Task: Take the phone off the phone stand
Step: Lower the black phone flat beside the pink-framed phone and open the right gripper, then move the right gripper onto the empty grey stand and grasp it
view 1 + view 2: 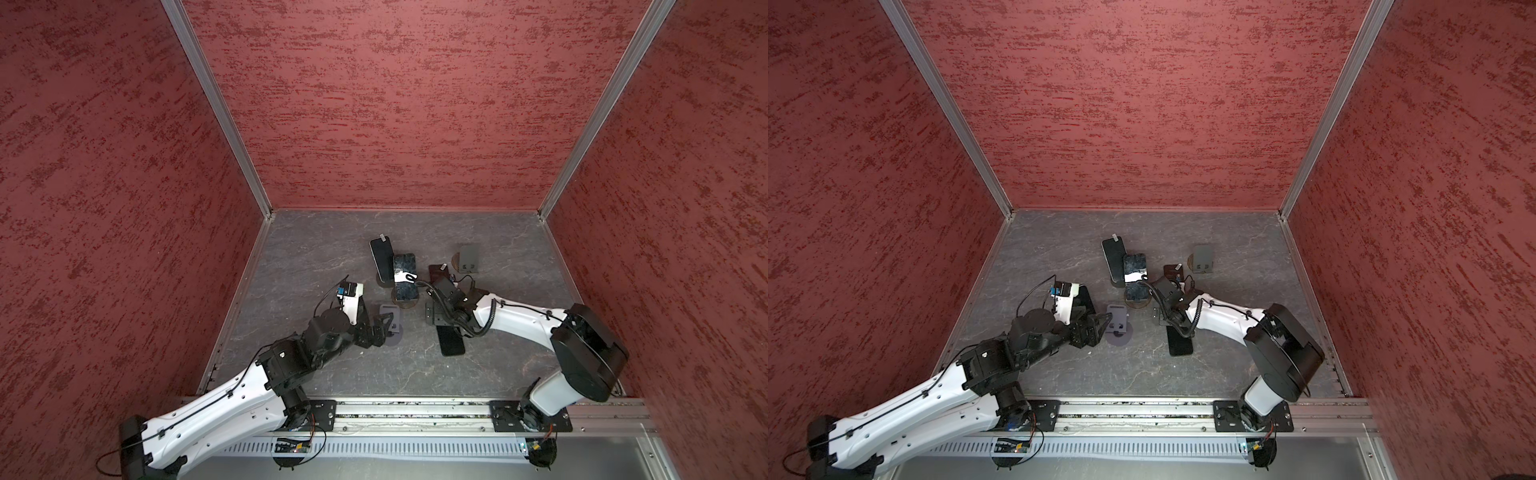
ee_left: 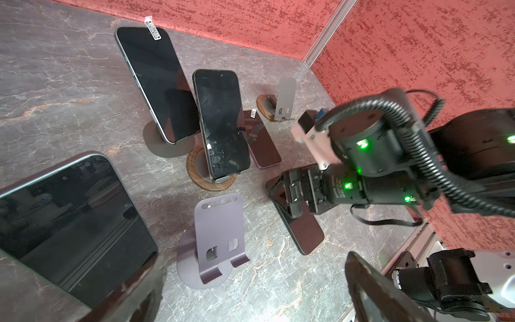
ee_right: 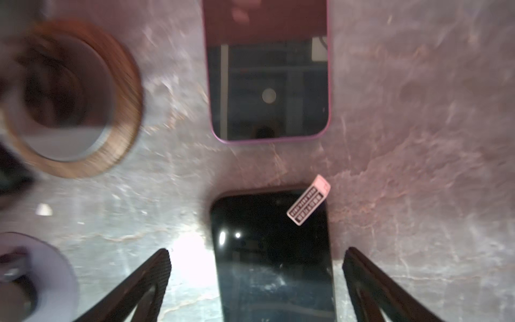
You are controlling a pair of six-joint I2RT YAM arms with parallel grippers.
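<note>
Both claws spread wide and empty; two phones sit on stands farther up the table.

In both top views the right claw hangs with its jaws apart over a flat phone on the table and holds nothing. The scratched phone leans on its wooden-ring stand at about eleven o'clock from that claw, long axis twelve-to-six. The large black phone on the grey stand lies just beyond, also at eleven. The left claw, likewise wide and empty beside the empty purple stand, has the scratched phone at one o'clock. I judge the two arms about equally near. In the left wrist view the scratched phone sits in its stand's lip, apart from both claws. In the right wrist view the flat phone lies between the parted fingers, touching neither.
</note>
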